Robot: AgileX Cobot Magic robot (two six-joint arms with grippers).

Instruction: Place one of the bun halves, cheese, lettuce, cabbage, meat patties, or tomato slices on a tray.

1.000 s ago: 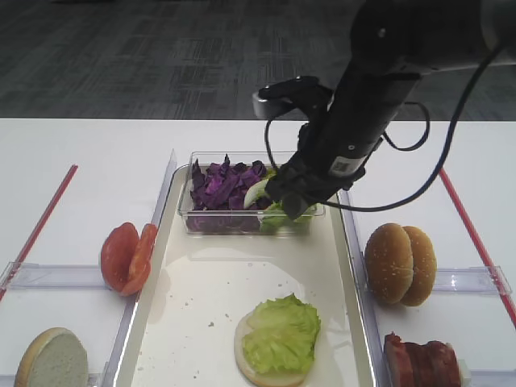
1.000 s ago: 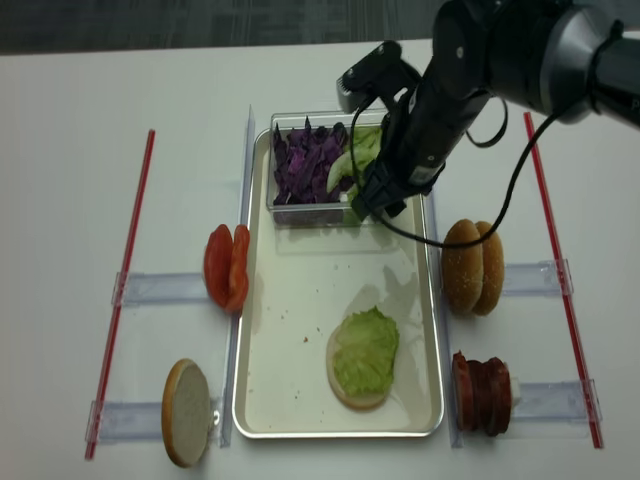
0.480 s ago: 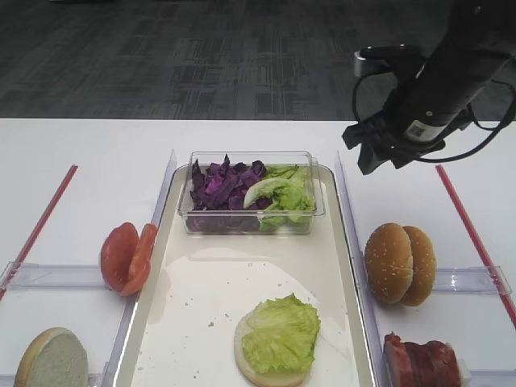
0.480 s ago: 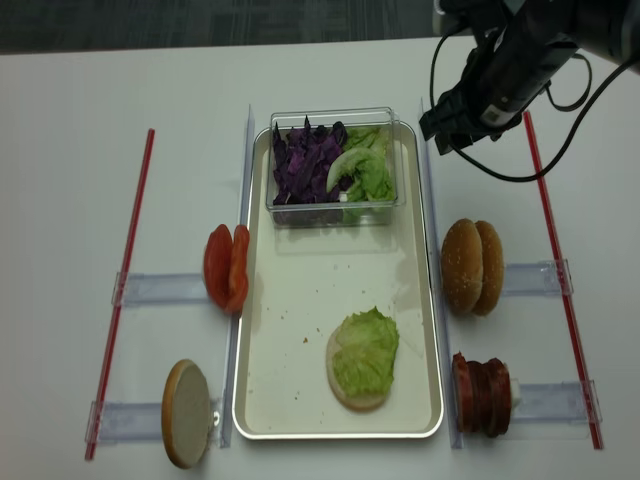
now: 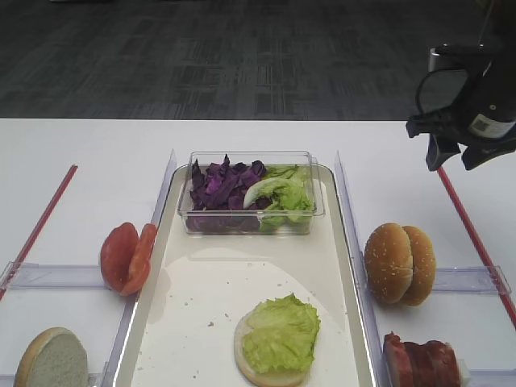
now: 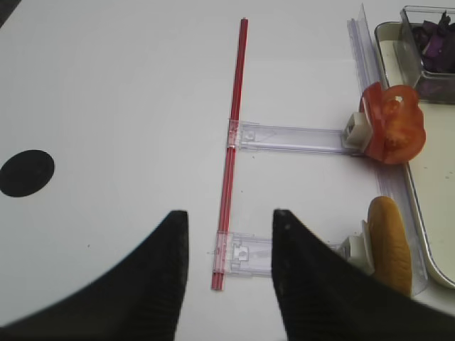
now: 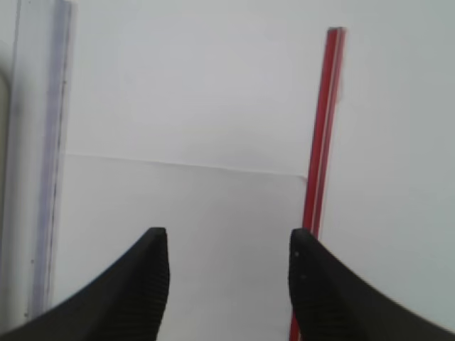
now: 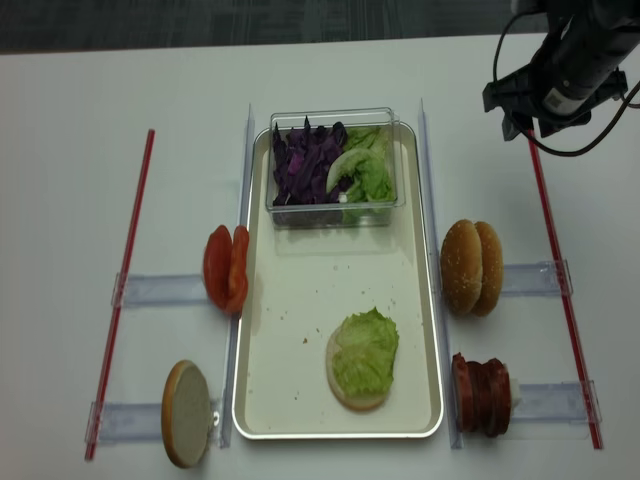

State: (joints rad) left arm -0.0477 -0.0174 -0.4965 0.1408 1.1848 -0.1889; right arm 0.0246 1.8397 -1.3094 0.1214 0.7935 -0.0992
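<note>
The cream-white tray (image 5: 185,322) holds a bun half topped with a lettuce leaf (image 5: 278,334) near its front. At its back stands a clear tub with purple cabbage (image 5: 222,185) and more lettuce (image 5: 282,193). Tomato slices (image 5: 127,256) and a pale bun half (image 5: 52,359) stand in holders to the left. Seeded bun halves (image 5: 399,264) and meat patties (image 5: 419,361) are on the right. My right gripper (image 5: 451,164) hangs open and empty over bare table at the far right. My left gripper (image 6: 229,217) is open over the table, left of the tomato slices (image 6: 389,124). Cheese is out of view.
A red strip (image 7: 323,142) runs along the table just right of my right fingers. Another red strip (image 6: 233,163) lies under my left gripper, crossed by clear plastic holders (image 6: 291,136). Clear rails (image 5: 345,201) flank the tray.
My right gripper has swung away from the tub on the tray, out to the far right above the table by the red strip. It carries nothing. The food has not moved.
</note>
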